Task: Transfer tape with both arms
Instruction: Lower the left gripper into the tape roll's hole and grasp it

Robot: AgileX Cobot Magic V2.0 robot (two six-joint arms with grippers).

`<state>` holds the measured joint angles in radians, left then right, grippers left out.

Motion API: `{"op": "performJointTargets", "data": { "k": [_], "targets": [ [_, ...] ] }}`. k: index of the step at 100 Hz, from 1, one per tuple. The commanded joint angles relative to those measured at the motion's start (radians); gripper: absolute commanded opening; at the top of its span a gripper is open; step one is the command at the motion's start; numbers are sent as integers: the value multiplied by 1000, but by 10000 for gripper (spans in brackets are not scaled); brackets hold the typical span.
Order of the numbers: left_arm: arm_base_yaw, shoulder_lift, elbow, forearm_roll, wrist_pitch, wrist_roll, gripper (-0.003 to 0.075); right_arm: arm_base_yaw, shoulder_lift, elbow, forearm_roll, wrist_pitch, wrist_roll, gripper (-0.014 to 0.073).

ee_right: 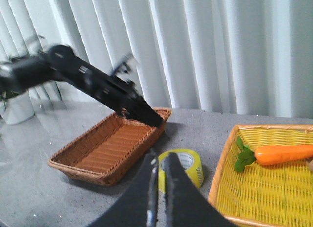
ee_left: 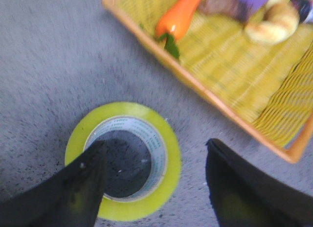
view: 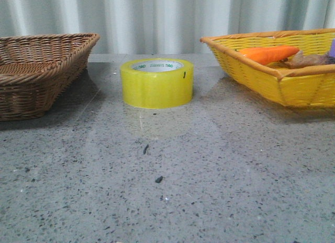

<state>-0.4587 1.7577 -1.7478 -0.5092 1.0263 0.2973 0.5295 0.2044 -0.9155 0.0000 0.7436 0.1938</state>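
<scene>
Yellow and translucent, the tape (view: 157, 83) lies flat on the grey speckled table (view: 167, 190), between the brown wicker basket (view: 36, 70) and the yellow basket (view: 282, 70) holding a carrot (view: 268, 54); from the front we see neither arm.

In the left wrist view, the left gripper (ee_left: 154, 178) hangs above the roll with its fingers (ee_left: 78, 188) spread wide and holding nothing; one finger sits over the white core, the other outside the rim, so they straddle the wall nearest the yellow basket.

In the right wrist view, the right gripper (ee_right: 160, 188) is high and well back, its jaws nearly together with only a thin slit, empty. The left arm (ee_right: 93, 82) reaches over the brown basket toward the tape.

We judge the risk is a skewed descent: a fingertip landing on the rim would shove the roll away instead of pinching it.
</scene>
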Motion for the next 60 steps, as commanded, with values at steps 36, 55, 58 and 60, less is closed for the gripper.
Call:
{"op": "performJointTargets", "data": {
  "k": [36,55,58,60],
  "targets": [
    [-83,155,-197,311,58,-181,410,-2,-16,-17,30,57,42,-57],
    [-56,197,-197,308,100,-181,410,-2,-1,-17,30,57,42,-57],
    [-56,204,-197,307,102,-181,410,-2,1,-17,30,57,42,-57],
    [-56,211,-197,307,102,-181,410,-2,3,-17,30,57,42,-57]
  ]
}}
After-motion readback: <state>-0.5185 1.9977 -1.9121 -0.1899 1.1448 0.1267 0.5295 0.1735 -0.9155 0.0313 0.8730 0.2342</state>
